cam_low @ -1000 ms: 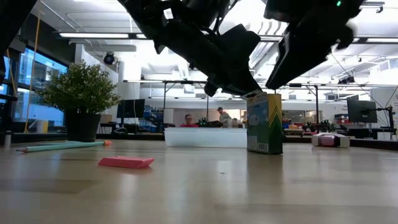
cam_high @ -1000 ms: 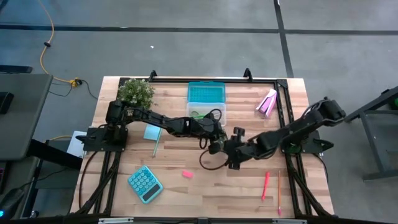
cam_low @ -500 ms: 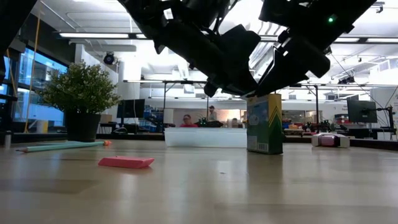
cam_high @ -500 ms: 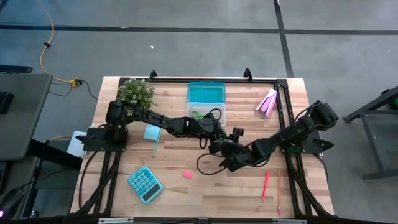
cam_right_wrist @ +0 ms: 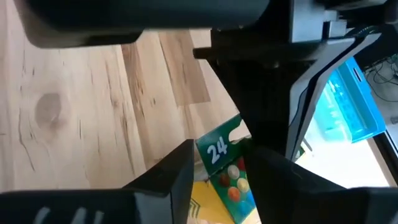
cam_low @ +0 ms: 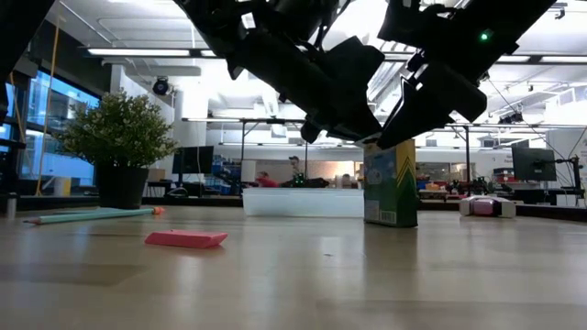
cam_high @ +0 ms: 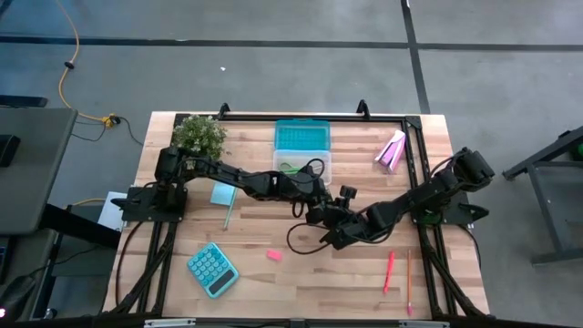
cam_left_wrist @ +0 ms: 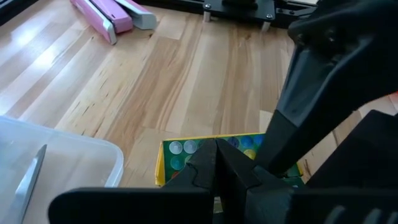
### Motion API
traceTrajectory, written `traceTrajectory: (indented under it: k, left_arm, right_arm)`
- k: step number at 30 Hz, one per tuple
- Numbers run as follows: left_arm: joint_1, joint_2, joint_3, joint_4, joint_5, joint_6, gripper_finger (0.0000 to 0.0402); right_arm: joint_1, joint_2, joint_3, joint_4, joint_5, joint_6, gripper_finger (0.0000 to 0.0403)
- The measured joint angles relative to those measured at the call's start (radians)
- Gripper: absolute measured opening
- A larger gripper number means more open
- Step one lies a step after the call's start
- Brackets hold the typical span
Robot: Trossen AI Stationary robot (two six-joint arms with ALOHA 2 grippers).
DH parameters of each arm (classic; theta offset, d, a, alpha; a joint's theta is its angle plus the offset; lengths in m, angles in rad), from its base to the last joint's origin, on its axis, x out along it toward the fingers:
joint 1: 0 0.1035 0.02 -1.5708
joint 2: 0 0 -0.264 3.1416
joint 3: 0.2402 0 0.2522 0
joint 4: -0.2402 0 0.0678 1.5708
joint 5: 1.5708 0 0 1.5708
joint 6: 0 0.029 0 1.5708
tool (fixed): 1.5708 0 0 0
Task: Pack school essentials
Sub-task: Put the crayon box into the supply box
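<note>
The box of crayons stands upright on the table, near its middle. The right end effector has swung in over the last second from up and to one side. It has narrowed, and its fingers now sit on either side of the box's top, still closing and not yet gripping it. The left end effector is pinched shut on the thin top edge of the box. The box itself has not shifted or tilted. I judge that the right arm is about to take hold, so the lift comes after that and the left arm will need to clear away.

Just behind the box lies the clear bin, its teal lid thrown open on the side away from the box. Only the scissors show inside.

Still loose on the table are:
- the eraser, in front of the box
- the pink-red pen and pencil, off towards the right arm's side of the box
- the teal pen and note pad, well over on the left arm's side
</note>
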Motion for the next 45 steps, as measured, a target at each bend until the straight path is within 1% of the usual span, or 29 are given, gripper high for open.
traceTrajectory:
  k: [21,29,37,40,44,45]
  left_arm:
    - [0.000,0.000,0.000,0.000,-0.003,-0.009,0.0000]
    - [0.006,-0.001,0.000,0.001,0.002,-0.032,0.0001]
    - [0.035,-0.065,-0.003,-0.032,-0.023,-0.024,0.0003]
    - [0.054,-0.096,0.000,-0.045,-0.026,-0.026,0.0020]
    - [0.075,-0.135,0.000,-0.107,-0.058,-0.018,0.0059]
    - [0.083,-0.159,-0.001,-0.144,-0.068,-0.001,0.0069]
  right_arm:
    - [-0.019,0.000,0.000,-0.004,-0.015,0.046,0.0006]
    - [-0.019,0.000,0.000,-0.004,-0.017,0.068,0.0002]
    - [-0.019,0.000,0.002,-0.007,-0.023,0.066,0.0000]
    - [-0.019,0.001,0.001,-0.013,-0.026,0.067,0.0000]
    - [-0.019,0.000,0.001,-0.016,-0.026,0.080,0.0000]
    - [-0.019,-0.002,0.001,-0.018,-0.026,0.083,0.0000]
